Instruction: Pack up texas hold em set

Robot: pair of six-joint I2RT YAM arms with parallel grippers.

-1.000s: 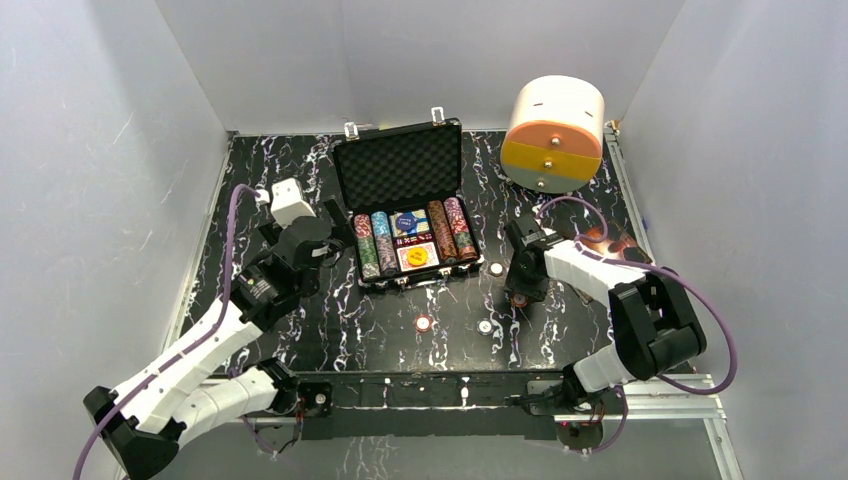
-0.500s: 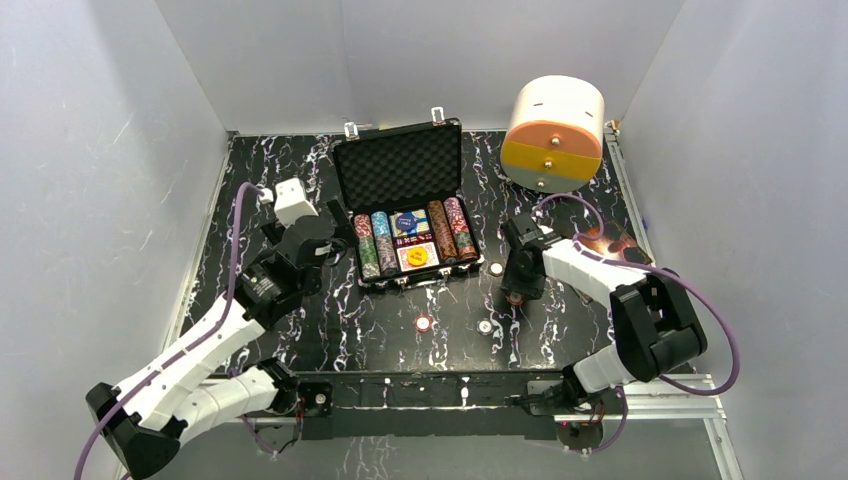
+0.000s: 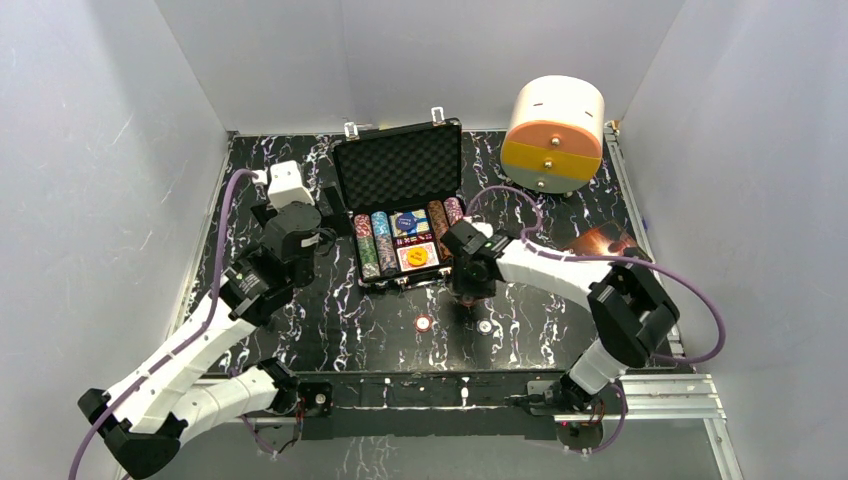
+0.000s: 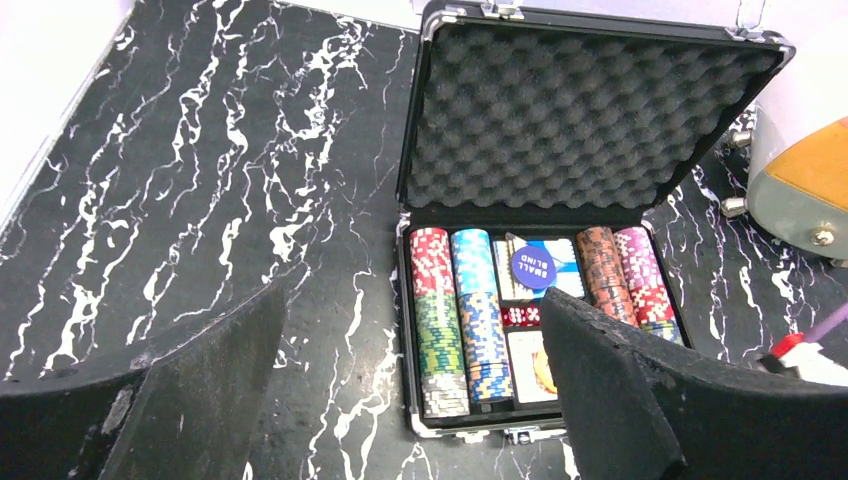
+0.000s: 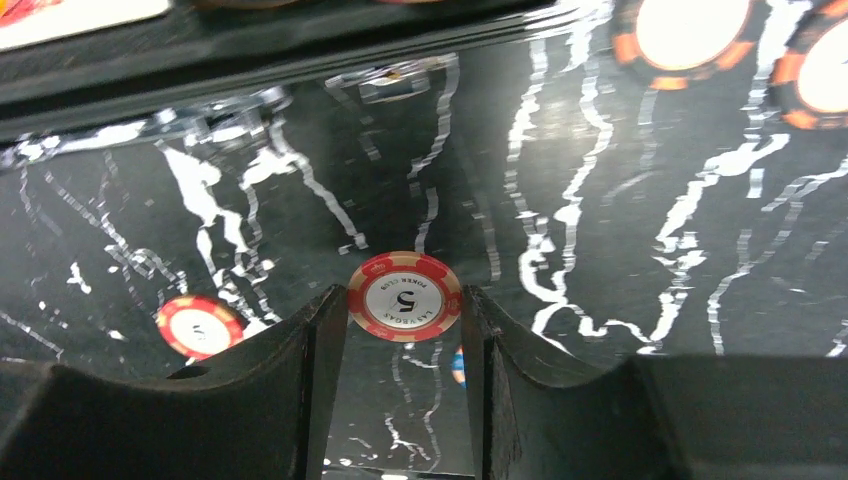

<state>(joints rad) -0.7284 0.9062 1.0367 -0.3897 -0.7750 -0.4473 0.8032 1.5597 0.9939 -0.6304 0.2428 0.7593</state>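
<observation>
The black foam-lined briefcase (image 3: 400,172) (image 4: 590,110) lies open at the table's middle. It holds rows of striped poker chips (image 4: 437,320), red dice (image 4: 520,316), a card deck (image 4: 528,368) and a yellow disc (image 3: 418,257). My right gripper (image 3: 468,287) (image 5: 404,305) hangs just in front of the case's front right corner, shut on a red poker chip (image 5: 404,297) marked 5. Left of the case my left gripper (image 3: 328,225) (image 4: 410,400) stands wide open with nothing between its fingers. Loose chips (image 3: 424,323) (image 3: 485,326) lie on the table in front of the case.
A white-and-orange cylindrical drawer box (image 3: 553,133) stands at the back right. A brown book (image 3: 603,240) lies by the right edge. In the right wrist view another red chip (image 5: 200,326) and two orange chips (image 5: 690,30) rest on the black marbled table (image 3: 250,180).
My right gripper has swung left with the red chip, from the table's right part to the case's front right corner. The left arm has shifted a little toward the back.
</observation>
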